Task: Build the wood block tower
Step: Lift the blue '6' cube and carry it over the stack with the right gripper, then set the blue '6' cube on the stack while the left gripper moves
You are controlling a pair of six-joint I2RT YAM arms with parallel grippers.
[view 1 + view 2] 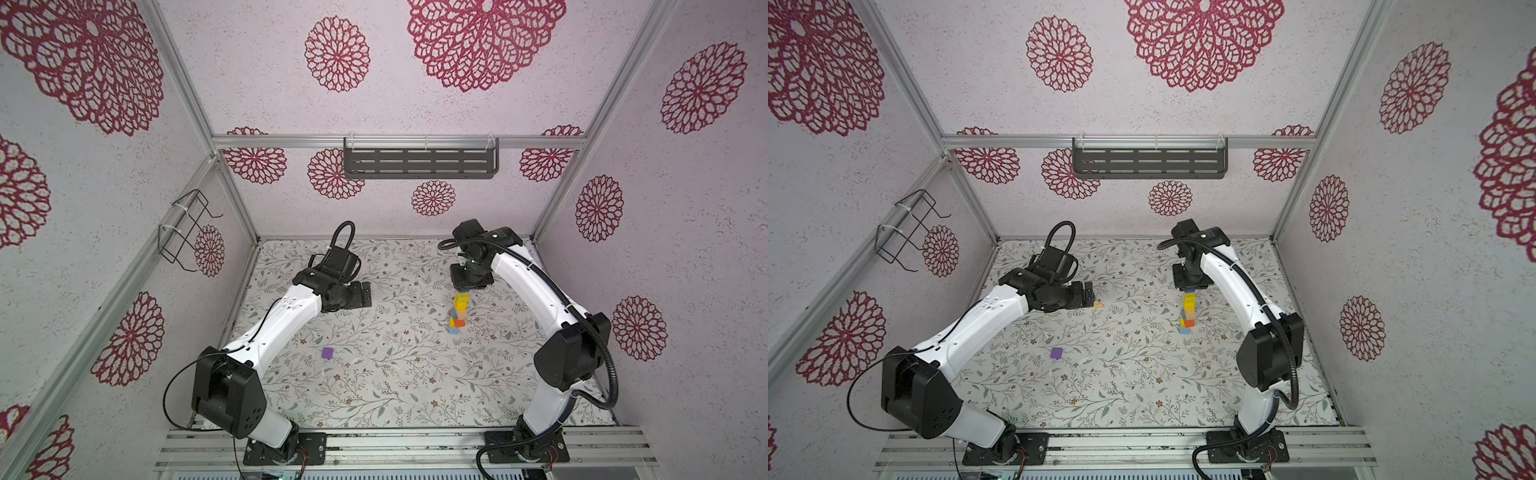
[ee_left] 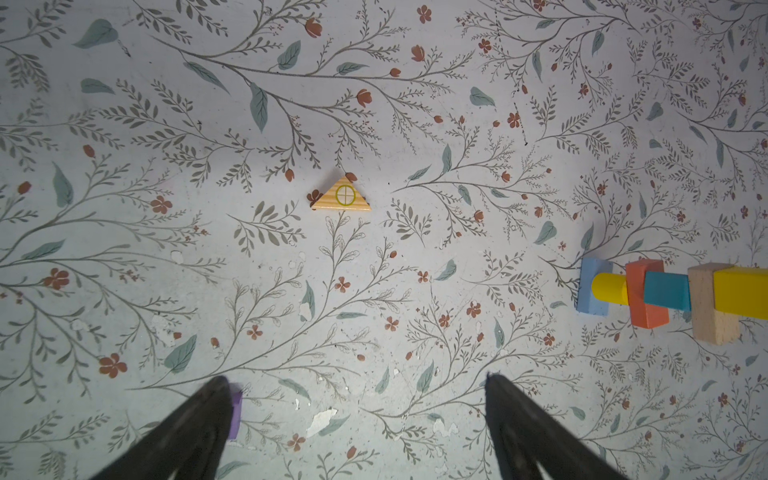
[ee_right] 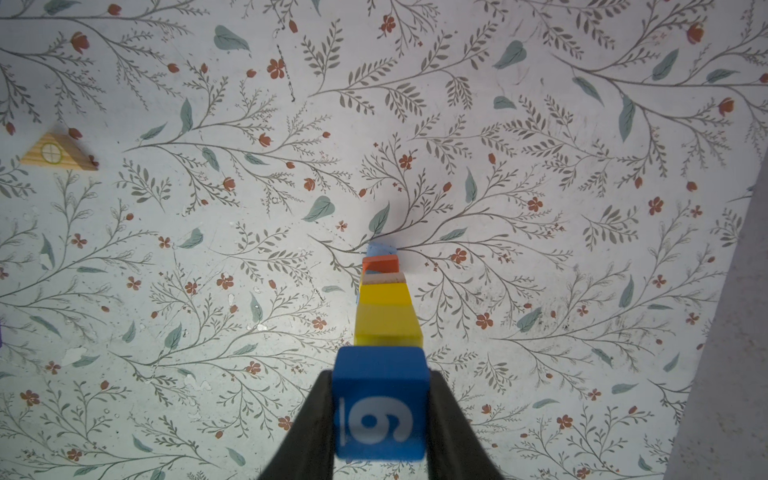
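Note:
The wood block tower (image 1: 458,312) (image 1: 1188,311) stands right of the mat's middle, a narrow column with light blue at the base, then orange, teal, tan and yellow (image 3: 386,309). My right gripper (image 3: 380,374) hangs straight over it (image 1: 471,284) and is shut on the blue cube marked "6" (image 3: 380,409). Whether the cube rests on the yellow top block, I cannot tell. My left gripper (image 2: 357,386) is open and empty, well left of the tower (image 2: 665,291). A purple block (image 1: 327,353) (image 2: 235,415) lies on the mat beside one left finger.
A tan triangular block with a round window (image 2: 341,196) (image 3: 56,153) (image 1: 1099,304) lies flat on the floral mat (image 1: 395,374), in front of the left gripper (image 1: 365,293). A wire rack (image 1: 187,232) and a slotted shelf (image 1: 419,160) hang on the walls.

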